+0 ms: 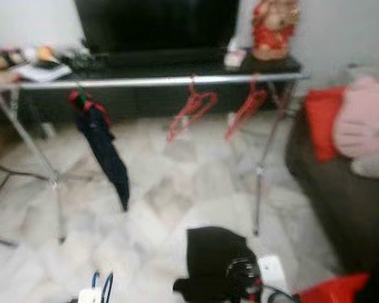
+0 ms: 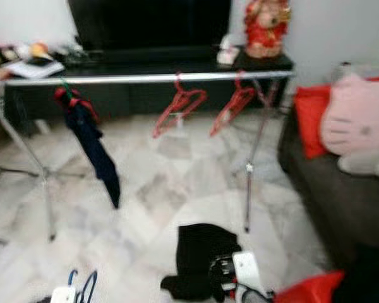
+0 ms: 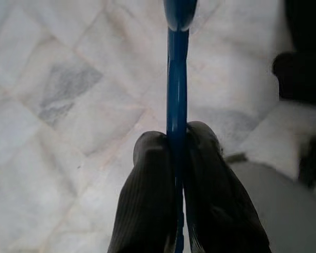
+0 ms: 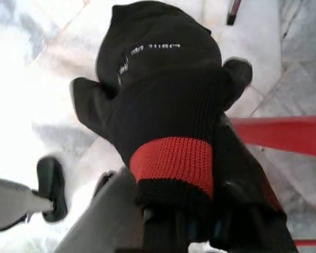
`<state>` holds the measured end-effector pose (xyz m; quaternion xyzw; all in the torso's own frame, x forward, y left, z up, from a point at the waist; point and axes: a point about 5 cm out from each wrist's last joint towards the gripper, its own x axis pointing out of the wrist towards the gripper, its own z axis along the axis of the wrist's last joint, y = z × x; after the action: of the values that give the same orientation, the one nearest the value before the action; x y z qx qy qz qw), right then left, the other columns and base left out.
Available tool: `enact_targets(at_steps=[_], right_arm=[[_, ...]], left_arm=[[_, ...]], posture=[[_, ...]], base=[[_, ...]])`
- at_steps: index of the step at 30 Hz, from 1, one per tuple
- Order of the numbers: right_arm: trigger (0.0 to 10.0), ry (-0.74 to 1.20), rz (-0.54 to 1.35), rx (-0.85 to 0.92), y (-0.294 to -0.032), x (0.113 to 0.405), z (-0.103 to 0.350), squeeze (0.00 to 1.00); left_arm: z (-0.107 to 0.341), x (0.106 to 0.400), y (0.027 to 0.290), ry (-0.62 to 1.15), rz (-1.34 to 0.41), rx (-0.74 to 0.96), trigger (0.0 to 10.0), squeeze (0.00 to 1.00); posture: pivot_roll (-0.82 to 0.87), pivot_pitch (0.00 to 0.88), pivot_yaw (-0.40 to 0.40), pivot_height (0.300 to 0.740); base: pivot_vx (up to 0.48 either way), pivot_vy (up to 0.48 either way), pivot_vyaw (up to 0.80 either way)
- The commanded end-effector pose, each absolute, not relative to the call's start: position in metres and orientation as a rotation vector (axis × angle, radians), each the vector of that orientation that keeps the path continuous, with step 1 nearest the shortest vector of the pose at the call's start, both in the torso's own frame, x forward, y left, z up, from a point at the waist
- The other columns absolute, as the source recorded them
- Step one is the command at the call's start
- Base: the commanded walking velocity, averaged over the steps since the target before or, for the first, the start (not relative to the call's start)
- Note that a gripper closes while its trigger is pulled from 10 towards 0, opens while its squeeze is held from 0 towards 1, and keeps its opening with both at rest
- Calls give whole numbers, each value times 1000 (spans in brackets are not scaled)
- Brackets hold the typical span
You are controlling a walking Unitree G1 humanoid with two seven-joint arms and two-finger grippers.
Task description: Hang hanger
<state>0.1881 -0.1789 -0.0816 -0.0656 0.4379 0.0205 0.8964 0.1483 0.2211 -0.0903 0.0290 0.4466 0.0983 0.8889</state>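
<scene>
Two hands were loaded, w/ neither load yet on the rail. The left hand (image 3: 176, 174) pinched a blue hanger (image 3: 177, 79) edge-on between its fingertips, low over the marble floor (image 1: 177, 189); the right hand (image 4: 200, 211) was draped in a black garment (image 4: 163, 100) w/ a red cuff, finger state unclear. Beyond, the drying rack's rail (image 1: 158, 81) already carried two red hangers (image 1: 191, 107) & a dark hung garment (image 1: 104, 151). Judged approx. mid-task: the blue hanger was gripped, lift & hook-on remained.
</scene>
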Motion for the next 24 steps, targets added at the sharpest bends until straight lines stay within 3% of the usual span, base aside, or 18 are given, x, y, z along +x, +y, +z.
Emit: enact_targets(at_steps=[1, 17, 24], right_arm=[[10000, 874, 50, -160, -182, 199, -75, 0], [10000, 869, 58, -186, -191, 204, -72, 0], [10000, 873, 56, -185, -190, 203, -73, 0]], left_arm=[[-91, 147, 221, 938, 222, 60, 10000, 0], [-93, 150, 208, 930, 243, 2, 10000, 0], [-93, 148, 208, 934, 238, 7, 10000, 0]], posture=[[-149, 0, 0, 740], [-158, 0, -29, 740], [-157, 0, -12, 740]], base=[[0, 0, 0], [0, 0, 0], [0, 295, 0]])
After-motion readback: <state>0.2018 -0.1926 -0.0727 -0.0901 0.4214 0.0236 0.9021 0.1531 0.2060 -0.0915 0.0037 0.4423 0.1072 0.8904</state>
